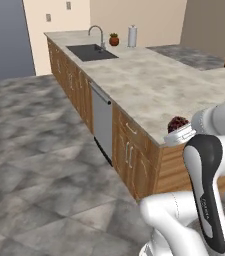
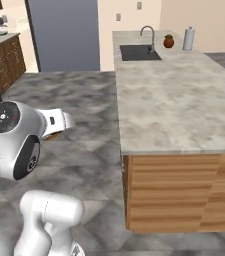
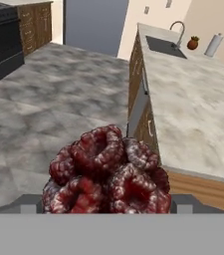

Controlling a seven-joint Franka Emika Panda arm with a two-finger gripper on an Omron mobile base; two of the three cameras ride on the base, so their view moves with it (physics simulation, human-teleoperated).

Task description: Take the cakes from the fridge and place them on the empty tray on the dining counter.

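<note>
Item: dark red round cake (image 3: 106, 172), gripped between wide-set jaws, carried above the floor beside the marble bench (image 1: 154, 87). Risk: soft, lumpy body may slip or crush during travel; blue tray unsighted

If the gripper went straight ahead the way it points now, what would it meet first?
Probably the wooden side of the long marble-like counter. The gripper holds the dark brown-red round cake, which hides the near path, so depth is unclear.
</note>
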